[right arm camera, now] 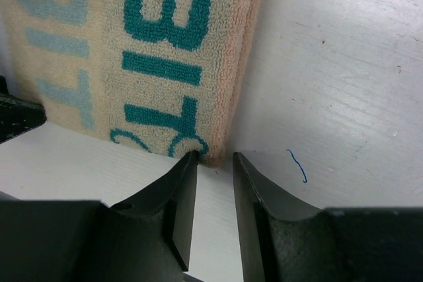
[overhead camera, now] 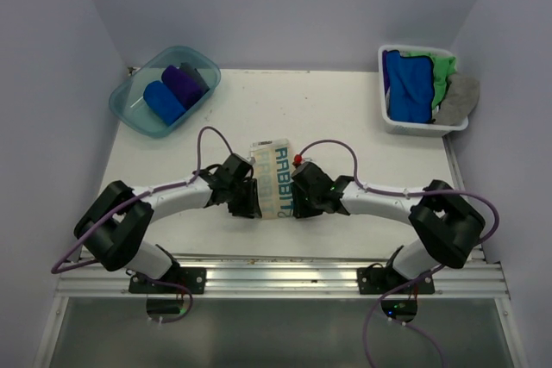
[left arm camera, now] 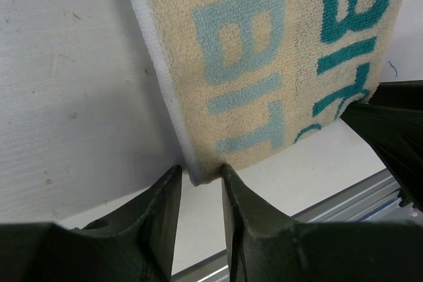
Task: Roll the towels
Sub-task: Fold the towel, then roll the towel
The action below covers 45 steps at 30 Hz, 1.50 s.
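A cream towel with teal lettering (overhead camera: 274, 180) lies flat at the table's middle, its long side running away from me. My left gripper (overhead camera: 253, 210) is at its near left corner and my right gripper (overhead camera: 296, 210) at its near right corner. In the left wrist view the towel (left arm camera: 264, 64) has its white-edged corner right at the tips of the left gripper (left arm camera: 201, 173), whose jaws stand narrowly apart. The right wrist view shows the towel (right arm camera: 132, 51) with its corner between the tips of the right gripper (right arm camera: 215, 158), a small gap beside it. The cloth is not bunched.
A teal tub (overhead camera: 129, 109) at the back left holds rolled blue (overhead camera: 163, 102) and purple (overhead camera: 183, 85) towels. A white basket (overhead camera: 412, 127) at the back right holds loose blue (overhead camera: 407, 85), green (overhead camera: 442, 71) and grey (overhead camera: 460, 99) towels. A rail runs along the near edge.
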{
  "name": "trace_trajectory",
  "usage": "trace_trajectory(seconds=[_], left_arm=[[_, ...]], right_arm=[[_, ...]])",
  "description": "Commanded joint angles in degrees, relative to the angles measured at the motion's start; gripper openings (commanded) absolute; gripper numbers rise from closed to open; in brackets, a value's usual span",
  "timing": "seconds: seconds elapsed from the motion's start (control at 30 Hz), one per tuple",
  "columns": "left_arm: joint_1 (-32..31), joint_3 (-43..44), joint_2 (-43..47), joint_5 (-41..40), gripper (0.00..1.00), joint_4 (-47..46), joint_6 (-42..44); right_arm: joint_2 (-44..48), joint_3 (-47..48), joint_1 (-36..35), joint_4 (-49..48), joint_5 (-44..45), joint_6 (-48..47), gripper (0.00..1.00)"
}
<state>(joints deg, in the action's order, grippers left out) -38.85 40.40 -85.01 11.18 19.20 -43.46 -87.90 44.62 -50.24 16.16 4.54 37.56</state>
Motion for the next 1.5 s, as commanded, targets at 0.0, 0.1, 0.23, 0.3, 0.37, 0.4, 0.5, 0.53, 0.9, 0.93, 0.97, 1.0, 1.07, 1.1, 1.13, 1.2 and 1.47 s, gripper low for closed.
trace_trajectory(seconds=[0.0, 0.1, 0.23, 0.3, 0.37, 0.4, 0.5, 0.53, 0.9, 0.93, 0.97, 1.0, 1.07, 1.1, 1.13, 1.2, 1.47], left_arm=[[-1.0, -1.9, -0.9, -1.2, 0.34, 0.3, -0.6], [-1.2, -2.0, -0.9, -1.2, 0.34, 0.2, -0.7], [-1.4, -1.9, -1.5, -1.1, 0.38, -0.1, -0.5], [-1.5, -1.7, -1.7, -1.2, 0.36, -0.2, -0.8], [-1.6, -1.8, -1.7, -1.2, 0.31, -0.4, -1.0], [-1.6, -1.8, -1.7, -1.4, 0.29, -0.3, -1.1], [-1.6, -1.6, -1.7, -1.9, 0.22, -0.1, -1.4], [-1.6, -1.6, -1.8, -2.0, 0.20, 0.0, -1.5], [-1.6, 0.8, -0.3, -3.7, 0.00, 3.6, -1.6], [-1.6, 1.0, 0.0, -3.8, 0.00, 4.1, -1.6], [-1.6, 1.3, 0.3, -3.9, 0.00, 4.4, -1.6], [-1.5, 1.7, 0.6, -3.9, 0.00, 4.5, -1.6], [-1.6, 2.3, 1.5, -4.0, 0.00, 5.1, -1.7], [-1.5, 2.9, 1.7, -4.0, 0.00, 5.4, -1.8], [-1.5, 3.2, 2.1, -4.0, 0.00, 5.9, -1.8], [-1.5, 4.3, 2.4, -4.1, 0.00, 6.6, -1.8], [-1.4, 8.7, 2.7, -5.9, 0.00, 11.3, -1.7]], right_arm=[[3.5, -1.2, 0.0, -1.5, -1.4, 0.4, 0.34], [4.3, -1.7, -0.1, -1.9, -1.5, 0.2, 0.41], [2.8, -1.8, -0.1, -2.8, -1.8, 0.1, 0.43], [2.0, -1.7, 0.0, -3.2, -2.2, 0.1, 0.42], [1.1, -1.7, 0.0, -3.9, -2.5, 0.1, 0.39], [0.8, -1.7, -0.1, -4.0, -2.6, 0.1, 0.38], [-0.4, -1.6, -0.1, -4.6, -2.6, 0.1, 0.31], [-0.6, -1.6, -0.1, -4.7, -2.7, 0.0, 0.28], [2.2, -1.5, -0.1, -2.9, 0.2, 0.1, 0.00], [2.6, -1.6, -0.1, -2.5, 0.3, 0.2, 0.00], [2.9, -1.6, -0.1, -2.3, 0.3, 0.2, 0.00], [3.5, -1.6, 0.0, -2.1, 0.4, 0.2, 0.00], [4.7, -1.6, -0.1, -1.4, 0.6, 0.2, 0.00], [5.0, -1.5, -0.1, -1.0, 0.7, 0.2, 0.00], [5.7, -1.2, -0.1, -0.6, 0.7, 0.1, 0.00], [6.4, -0.9, -0.1, 0.0, 0.8, -0.1, 0.00], [7.0, 2.1, -0.1, 1.9, 2.1, -1.3, 0.00]])
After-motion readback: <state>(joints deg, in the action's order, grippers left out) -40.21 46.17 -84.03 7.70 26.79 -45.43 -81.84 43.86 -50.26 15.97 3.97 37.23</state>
